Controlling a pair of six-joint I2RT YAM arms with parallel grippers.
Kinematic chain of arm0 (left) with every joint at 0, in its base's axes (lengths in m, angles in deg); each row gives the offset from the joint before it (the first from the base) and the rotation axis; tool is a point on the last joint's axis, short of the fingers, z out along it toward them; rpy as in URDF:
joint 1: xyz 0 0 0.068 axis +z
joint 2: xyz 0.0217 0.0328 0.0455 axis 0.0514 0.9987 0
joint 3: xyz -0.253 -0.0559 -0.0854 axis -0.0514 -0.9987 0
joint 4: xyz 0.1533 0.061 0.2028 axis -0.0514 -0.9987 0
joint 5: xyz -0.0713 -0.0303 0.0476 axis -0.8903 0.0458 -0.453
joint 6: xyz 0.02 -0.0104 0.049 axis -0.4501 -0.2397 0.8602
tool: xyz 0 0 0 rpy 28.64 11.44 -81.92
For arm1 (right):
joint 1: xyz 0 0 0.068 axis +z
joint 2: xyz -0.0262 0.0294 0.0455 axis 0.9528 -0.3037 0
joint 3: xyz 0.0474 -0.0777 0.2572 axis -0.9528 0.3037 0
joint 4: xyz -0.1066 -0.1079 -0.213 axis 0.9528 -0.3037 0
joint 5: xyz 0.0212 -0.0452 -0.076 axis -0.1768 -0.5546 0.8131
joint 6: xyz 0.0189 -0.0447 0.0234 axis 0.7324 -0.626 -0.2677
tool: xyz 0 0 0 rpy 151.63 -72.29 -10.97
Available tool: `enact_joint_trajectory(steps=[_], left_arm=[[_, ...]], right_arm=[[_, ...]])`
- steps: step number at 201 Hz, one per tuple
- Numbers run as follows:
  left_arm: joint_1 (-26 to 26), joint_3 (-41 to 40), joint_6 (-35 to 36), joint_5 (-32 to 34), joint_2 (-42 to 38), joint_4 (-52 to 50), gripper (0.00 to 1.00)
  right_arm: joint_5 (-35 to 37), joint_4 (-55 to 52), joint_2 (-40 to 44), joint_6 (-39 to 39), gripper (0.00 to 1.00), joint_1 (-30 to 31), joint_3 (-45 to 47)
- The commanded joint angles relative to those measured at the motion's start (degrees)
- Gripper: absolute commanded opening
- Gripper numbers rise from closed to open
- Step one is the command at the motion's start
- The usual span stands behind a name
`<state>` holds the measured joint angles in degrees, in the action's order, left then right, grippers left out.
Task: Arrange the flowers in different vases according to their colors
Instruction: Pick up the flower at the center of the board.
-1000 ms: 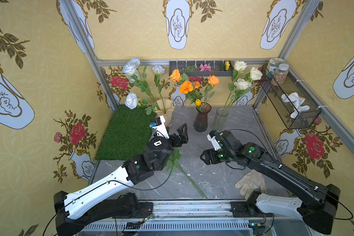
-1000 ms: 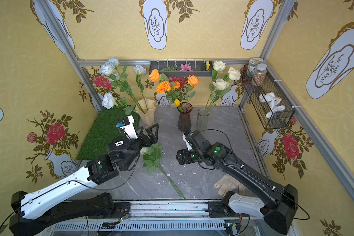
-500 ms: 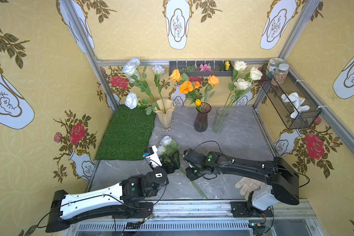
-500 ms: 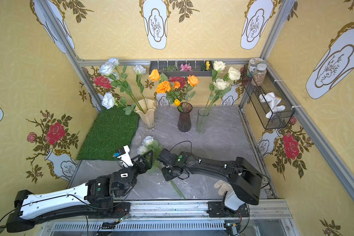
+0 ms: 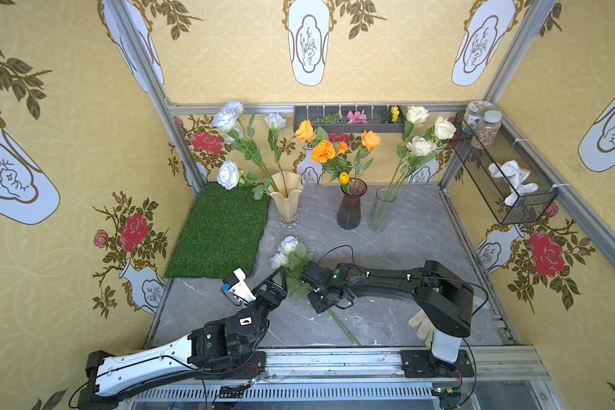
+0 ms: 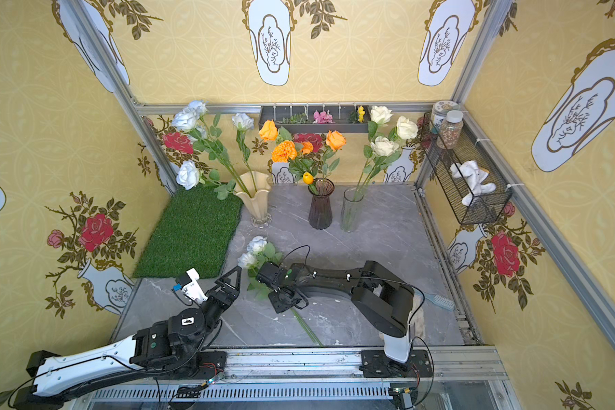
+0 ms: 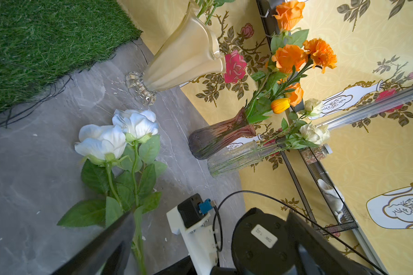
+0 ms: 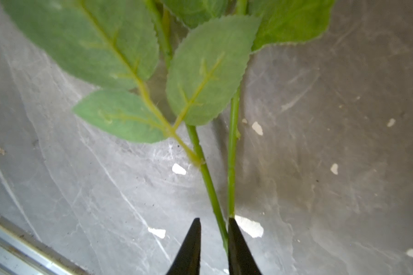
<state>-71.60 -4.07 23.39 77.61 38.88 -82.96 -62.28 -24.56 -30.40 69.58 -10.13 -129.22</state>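
Two pale blue-white roses (image 5: 287, 244) lie on the grey table, stems running toward the front. My right gripper (image 8: 214, 223) is low over those stems (image 8: 210, 181); its jaws have drawn in around one stem, which rests against one finger, and the second stem runs behind that fingertip. In both top views the gripper body (image 5: 322, 296) hides the grip. My left gripper (image 5: 276, 287) stands open just beside the leaves, holding nothing. At the back, the cream-amber vase (image 5: 286, 198) holds blue-white roses, the purple vase (image 5: 350, 209) orange blooms and a yellow tulip, the clear vase (image 5: 380, 209) cream roses.
A green grass mat (image 5: 224, 227) covers the back left of the table. A wire basket (image 5: 505, 170) with jars hangs on the right wall. A glove (image 5: 421, 324) lies by the right arm's base, a blue brush (image 6: 437, 301) near the right edge.
Both arms have dropped low toward the front. The left gripper drew back off the roses, still open. The right gripper moved left onto the stems and narrowed its jaws around them.
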Motion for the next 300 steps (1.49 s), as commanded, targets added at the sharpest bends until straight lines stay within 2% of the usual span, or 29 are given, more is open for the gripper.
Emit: enact_joint_trajectory(steps=[1, 13, 43, 52, 117, 151, 200, 226, 263, 300], left_arm=[[0.01, -0.34, 0.02, 0.78, 0.35, 2.3, 1.0], [0.01, -0.47, 0.37, 0.8, 0.63, 2.86, 1.0], [0.01, -0.99, 1.02, 0.89, 0.56, 4.21, 1.0], [0.01, -1.23, 1.08, 0.98, 0.33, 4.44, 1.0], [0.01, -1.65, 3.4, -0.48, 0.73, 7.03, 1.0], [0.01, 1.19, 8.85, -4.71, 7.23, 11.54, 1.0], [0.06, 9.54, 13.91, -11.92, 20.77, 12.45, 1.0], [0.01, 11.28, 16.4, -16.67, 23.5, 15.68, 0.94], [0.01, 14.42, 13.93, -21.85, 26.93, 15.78, 0.88], [0.17, 16.03, 13.48, -25.97, 30.34, 22.85, 0.8]], right_arm=[[1.58, -1.6, -1.68, -1.39, 0.16, 0.08, -1.58], [2.31, -2.73, -2.28, -1.78, 0.1, 0.17, -2.23], [4.89, -5.69, -1.48, -3.2, 0.05, 0.69, -3.27], [5.34, -6.62, -1.11, -3.89, 0.0, 0.81, -3.64], [4.77, -9.61, 6.31, -10.27, 0.0, 1.19, -5.49], [-2.97, -8.63, 12.03, -11.64, 0.0, -1.03, -5.86], [-15.75, -3.16, 23.31, -7.46, 0.0, -7.92, -0.58], [-21.84, -1.22, 29.86, -6.12, 0.0, -11.64, 2.49], [-27.23, -1.09, 36.55, -5.93, 0.0, -15.81, 4.13], [-31.43, 0.73, 40.75, -4.66, 0.0, -18.1, 5.12]])
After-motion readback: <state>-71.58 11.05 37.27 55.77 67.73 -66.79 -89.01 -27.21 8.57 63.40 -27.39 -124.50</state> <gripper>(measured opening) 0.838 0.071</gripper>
